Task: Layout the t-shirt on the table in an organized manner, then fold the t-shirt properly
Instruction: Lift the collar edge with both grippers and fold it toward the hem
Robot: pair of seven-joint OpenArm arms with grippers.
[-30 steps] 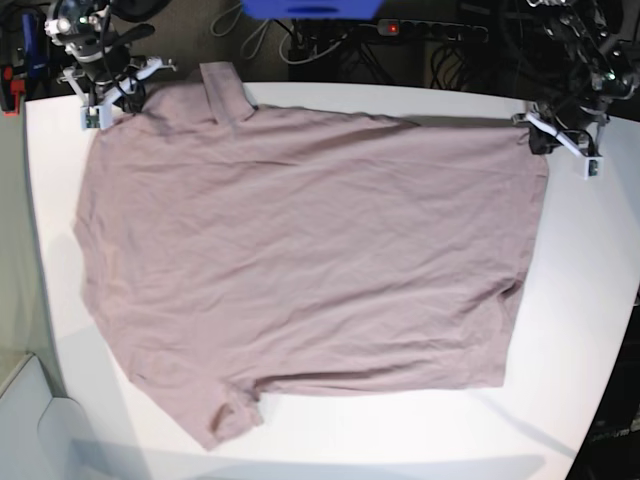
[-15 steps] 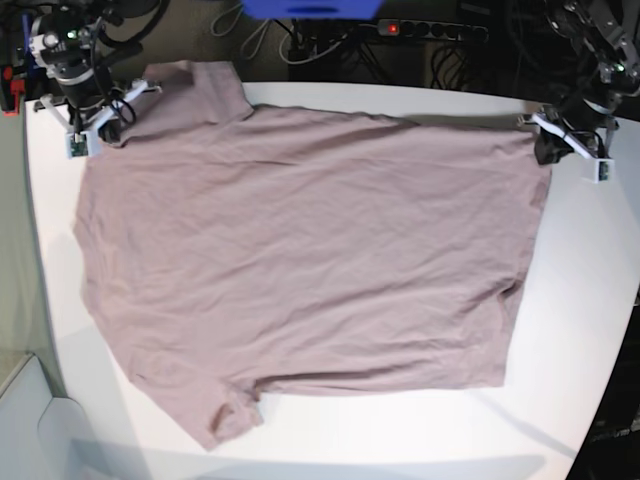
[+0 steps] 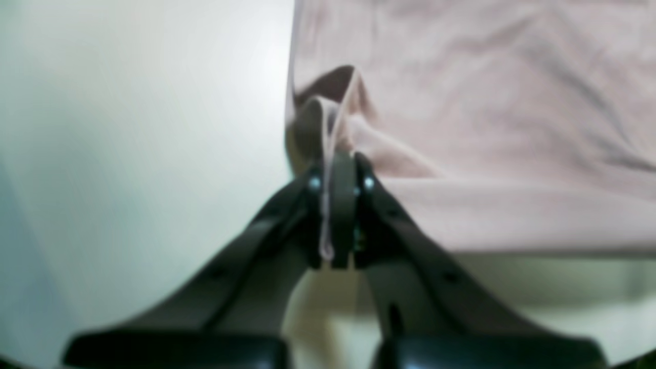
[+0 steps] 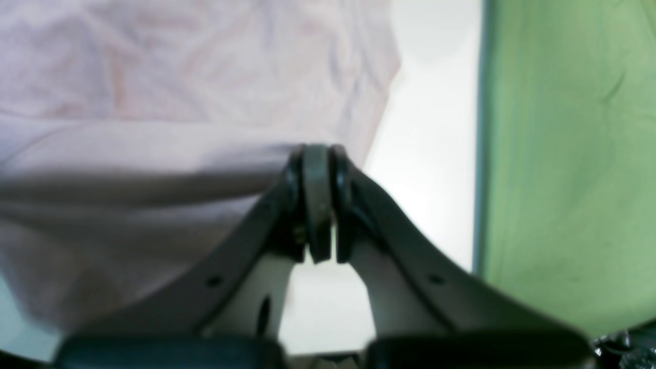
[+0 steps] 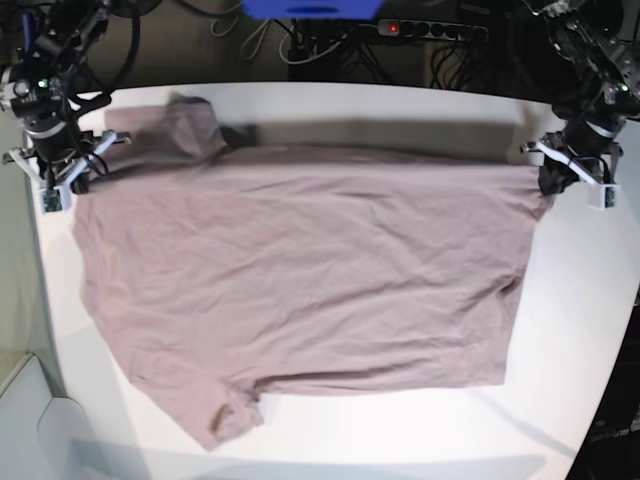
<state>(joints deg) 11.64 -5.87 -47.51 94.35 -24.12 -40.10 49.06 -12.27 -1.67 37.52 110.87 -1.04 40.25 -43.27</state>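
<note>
Dusty mauve short-sleeved cloth t-shirt (image 5: 300, 280) lies spread across most of the large white smooth-topped bench (image 5: 580, 330), lightly wrinkled all over. Its 12 o'clock edge is lifted off the surface and throws a dark shadow band on the bench behind it. One sleeve sits at 7 o'clock, slightly bunched; the other sleeve at 11 o'clock is raised and in shadow, shape hard to read. Neck label not discernible.

Right gripper (image 5: 62, 178), at 10 o'clock in the base view, is clamped on the shirt's corner there; in its wrist view the jaws are pressed together on cloth (image 4: 154, 169), though the pinch itself is blurred. Left gripper (image 5: 552, 172), at 2 o'clock, is likewise closed on the opposite corner; its wrist view shows a folded hem of fabric (image 3: 461, 128) caught between the tips. Both wrist views are soft-focus and close up. A green surface (image 4: 569, 154) fills the right wrist view at 3 o'clock, what it is unclear.
</note>
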